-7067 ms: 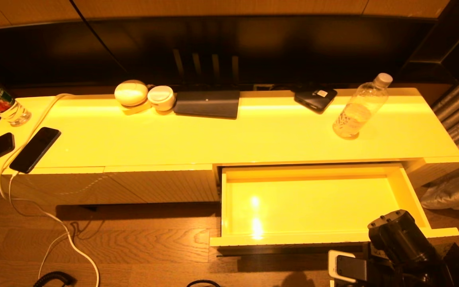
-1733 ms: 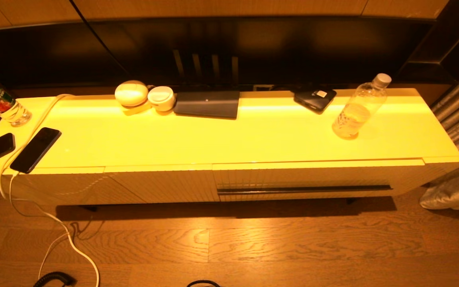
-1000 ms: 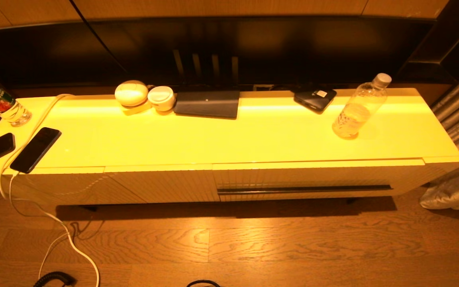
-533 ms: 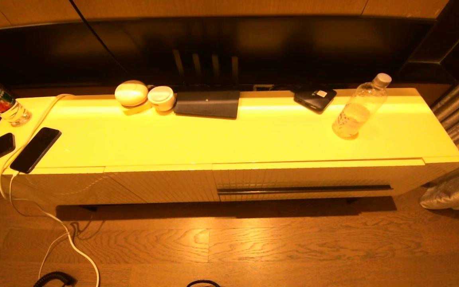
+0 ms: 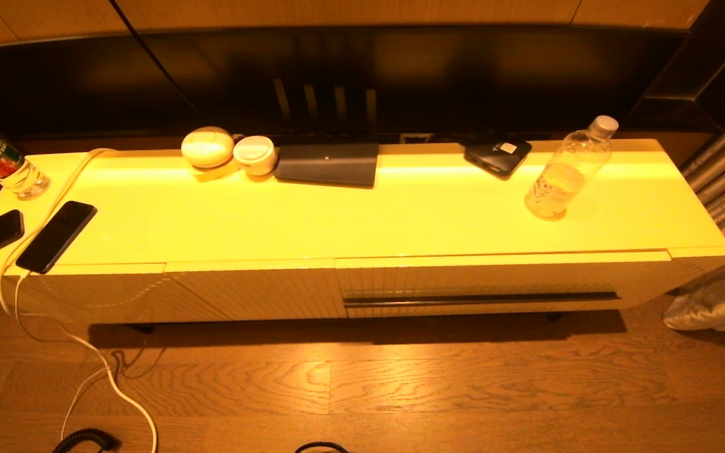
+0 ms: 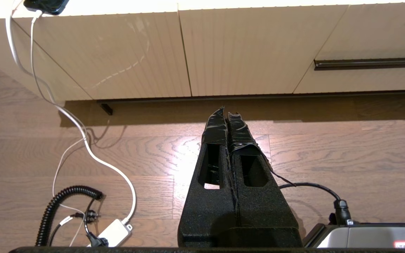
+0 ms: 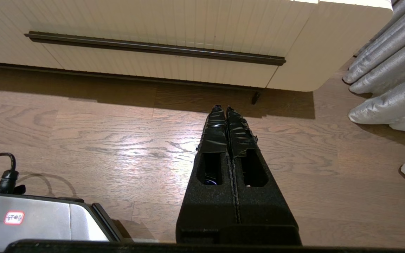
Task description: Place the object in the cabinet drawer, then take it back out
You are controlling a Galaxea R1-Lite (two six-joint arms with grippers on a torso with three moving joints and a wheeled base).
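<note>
My left gripper [image 6: 226, 113] is pressed together, low over the floor | my right gripper [image 7: 225, 109] is too | bottle [image 5: 567, 170] stands on the cabinet top [image 5: 362, 214] | drawer [image 5: 501, 283] is closed

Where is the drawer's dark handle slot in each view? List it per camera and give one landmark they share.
Head view: handle slot runs along the drawer front, lower right of centre.
Left wrist view: only its end shows, far up beyond the shut left gripper.
Right wrist view: full length ahead of the shut right gripper.
Shared landmark: the ribbed drawer front.
</note>
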